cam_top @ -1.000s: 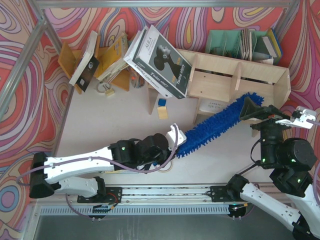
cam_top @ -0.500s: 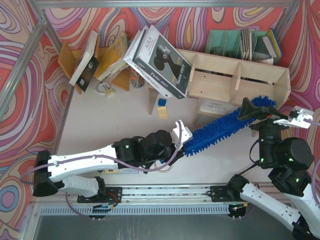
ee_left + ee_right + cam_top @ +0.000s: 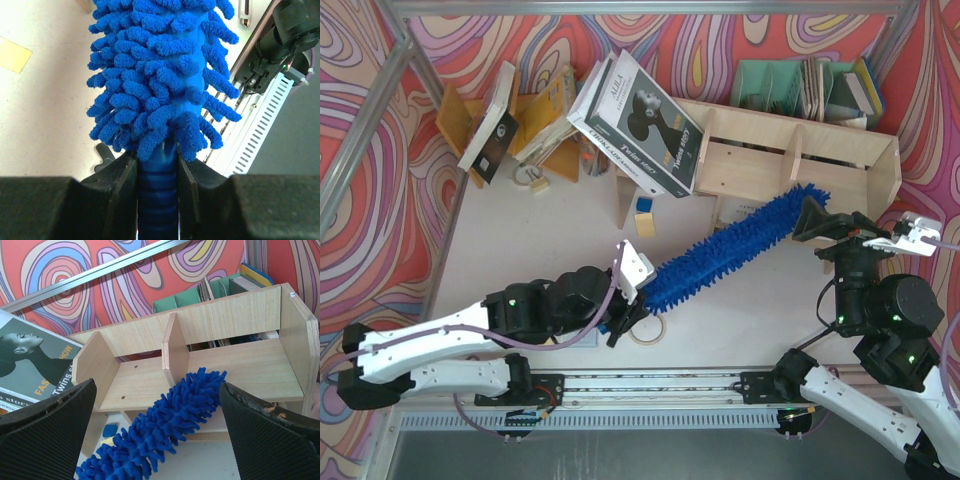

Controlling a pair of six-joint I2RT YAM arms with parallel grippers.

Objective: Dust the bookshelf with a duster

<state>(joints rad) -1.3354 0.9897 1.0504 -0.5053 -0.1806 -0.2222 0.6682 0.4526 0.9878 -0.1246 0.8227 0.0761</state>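
1. The left gripper (image 3: pixel 157 170) clenches the handle of the duster (image 3: pixel 730 250), whose tip rests at the front of the bookshelf (image 3: pixel 790 160), by a divider, toward the bench's far right corner.
2. The right gripper (image 3: pixel 865 235) hangs released and holds nothing.
3. Dusting looks underway, with most compartments left.
4. Compared with earlier, the left arm sits further toward the near left, and the tip lies further left along the shelf.
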